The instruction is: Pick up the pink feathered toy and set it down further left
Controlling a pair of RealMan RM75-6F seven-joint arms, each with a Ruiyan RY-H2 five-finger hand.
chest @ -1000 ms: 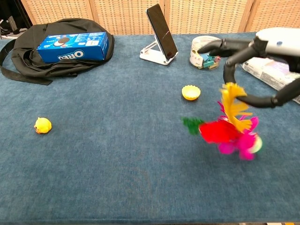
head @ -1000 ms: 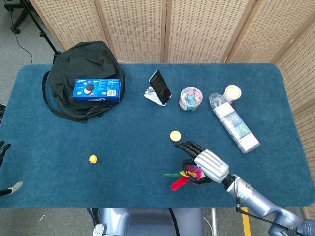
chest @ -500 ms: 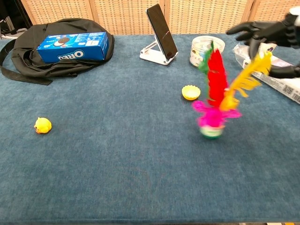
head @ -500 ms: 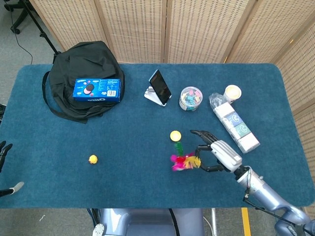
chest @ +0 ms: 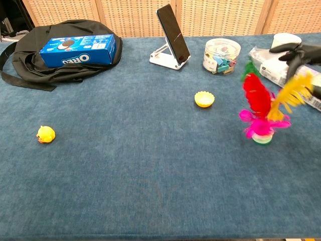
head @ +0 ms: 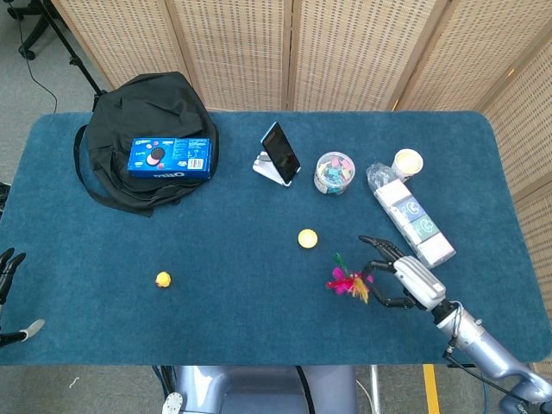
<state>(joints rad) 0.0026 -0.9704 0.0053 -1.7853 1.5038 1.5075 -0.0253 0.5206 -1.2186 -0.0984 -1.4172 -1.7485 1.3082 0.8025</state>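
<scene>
The pink feathered toy point(head: 348, 282) point(chest: 262, 114) stands upright on its base on the blue table point(head: 233, 285), right of centre, with red, green and yellow feathers up. My right hand point(head: 405, 278) point(chest: 302, 54) is just right of it, fingers spread. The toy's yellow feather stretches in between the fingertips point(head: 371, 278), so the hand seems to hold the toy by that feather. Only the spread fingertips of my left hand point(head: 8, 265) show at the far left edge, off the table, with nothing in them.
A small yellow cap point(head: 307, 238) lies just up-left of the toy and a yellow toy duck far left. At the back are a black bag point(head: 147, 112) with an Oreo box point(head: 170, 157), a phone on a stand point(head: 279, 155), a clip jar point(head: 335, 172), a cup point(head: 407, 161) and wrapped boxes point(head: 412, 217).
The toy went from lying under my right hand to standing upright. It then slid right together with the hand as the arm drew back to the right.
</scene>
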